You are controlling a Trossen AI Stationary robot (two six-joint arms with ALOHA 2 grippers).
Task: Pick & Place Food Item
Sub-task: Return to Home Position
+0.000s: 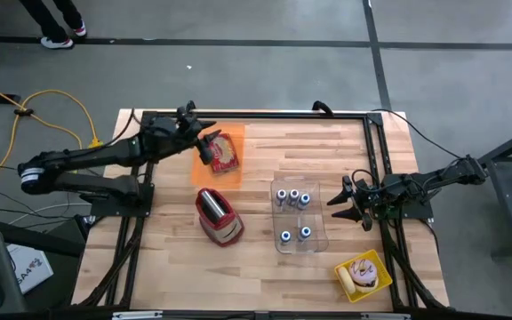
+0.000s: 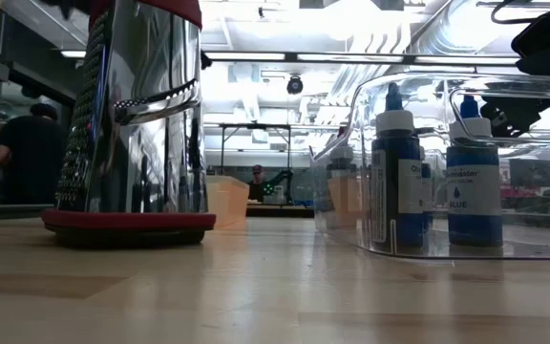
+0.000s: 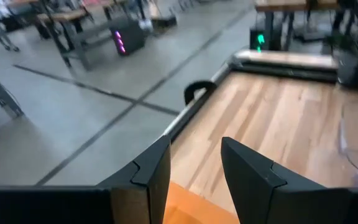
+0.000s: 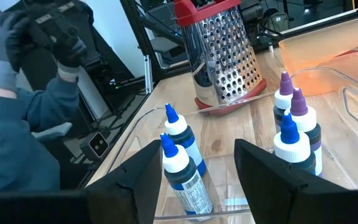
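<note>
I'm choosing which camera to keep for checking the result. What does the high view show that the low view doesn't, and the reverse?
Only the high view shows the yellow bin at the picture's lower right, holding the donuts. Only the low view shows the word BLUE on a bottle. Both show the grater and the clear bin of bottles.

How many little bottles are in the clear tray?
5. Three bottles stand in a row at the clear tray's end away from the yellow bin; two stand side by side at the end nearer it. None seems hidden.
</note>
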